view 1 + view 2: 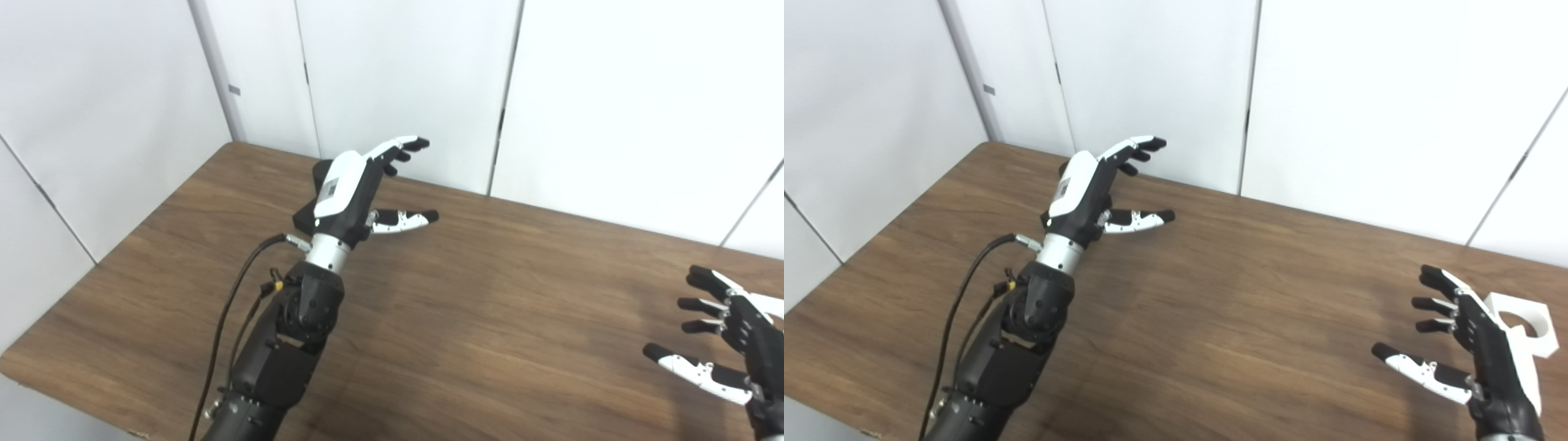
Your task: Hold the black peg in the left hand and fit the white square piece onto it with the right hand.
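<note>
Apparently both hands open, empty.

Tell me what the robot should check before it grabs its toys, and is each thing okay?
1. Left hand free to take something: ok, fingers spread, holding nothing.
2. Right hand free: ok, open and holding nothing.
3. White square piece found: ok, on the table just behind the right hand, round hole facing up.
4. Black peg found: cannot tell; a dark block peeks out behind the left hand, mostly hidden.
5. Peg held in the left hand: not ok, not yet.
6. Piece fitted on the peg: not ok, not yet.
</note>
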Motion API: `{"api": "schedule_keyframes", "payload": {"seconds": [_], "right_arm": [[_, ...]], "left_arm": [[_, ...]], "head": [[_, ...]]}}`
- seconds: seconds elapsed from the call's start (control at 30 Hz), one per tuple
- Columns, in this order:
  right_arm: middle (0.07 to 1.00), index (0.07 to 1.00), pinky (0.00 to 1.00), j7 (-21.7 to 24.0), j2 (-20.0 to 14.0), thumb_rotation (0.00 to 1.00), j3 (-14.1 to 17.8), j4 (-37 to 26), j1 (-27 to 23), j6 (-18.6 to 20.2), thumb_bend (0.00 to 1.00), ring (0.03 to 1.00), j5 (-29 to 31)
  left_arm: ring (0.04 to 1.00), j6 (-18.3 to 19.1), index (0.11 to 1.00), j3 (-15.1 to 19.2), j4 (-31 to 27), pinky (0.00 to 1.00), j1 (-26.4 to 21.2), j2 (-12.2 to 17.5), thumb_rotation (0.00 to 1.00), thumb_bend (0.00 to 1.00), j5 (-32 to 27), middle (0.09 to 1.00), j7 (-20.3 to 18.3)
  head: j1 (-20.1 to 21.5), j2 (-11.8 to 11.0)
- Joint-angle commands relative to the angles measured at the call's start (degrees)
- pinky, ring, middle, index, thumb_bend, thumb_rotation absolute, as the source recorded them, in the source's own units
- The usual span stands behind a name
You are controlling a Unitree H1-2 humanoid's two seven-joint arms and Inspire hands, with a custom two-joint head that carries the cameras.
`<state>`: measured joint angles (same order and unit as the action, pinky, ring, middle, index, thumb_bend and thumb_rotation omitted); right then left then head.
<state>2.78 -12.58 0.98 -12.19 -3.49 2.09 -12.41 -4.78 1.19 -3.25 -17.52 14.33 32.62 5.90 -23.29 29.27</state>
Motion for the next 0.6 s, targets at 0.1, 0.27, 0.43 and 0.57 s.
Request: {"api": "schedule_keyframes", "payload": {"seconds": [0.1,0.27,0.43,0.57], "right_arm": [[0.815,0.797,0.57,-0.04,-0.50,0.00,0.26,-2.49,-1.63,-0.56,0.62,0.713,0.01],[0.811,0.798,0.59,-0.45,-0.19,0.00,0.08,-2.19,-2.02,-0.63,0.62,0.726,-0.63],[0.806,0.794,0.55,-0.59,-0.01,0.00,0.17,-2.11,-2.37,-0.74,0.62,0.716,-0.63],[0.797,0.791,0.55,-0.89,0.32,0.00,0.17,-1.91,-2.54,-1.61,0.62,0.707,-0.41]], "left_arm": [[0.802,1.18,0.827,1.30,-0.10,0.67,-3.83,2.70,0.13,0.79,1.59,0.845,1.81],[0.819,2.11,0.825,1.29,0.97,0.68,-4.56,5.87,0.14,0.80,3.78,0.852,1.89],[0.864,3.52,0.828,1.60,1.98,0.68,-5.19,8.07,0.17,0.83,6.69,0.872,2.77],[0.850,3.70,0.811,2.05,2.56,0.63,-5.62,8.77,0.16,0.84,5.77,0.873,2.96]], "head": [[-0.33,0.03],[0.10,-0.48],[0.08,-0.56],[0.01,-0.71]]}}
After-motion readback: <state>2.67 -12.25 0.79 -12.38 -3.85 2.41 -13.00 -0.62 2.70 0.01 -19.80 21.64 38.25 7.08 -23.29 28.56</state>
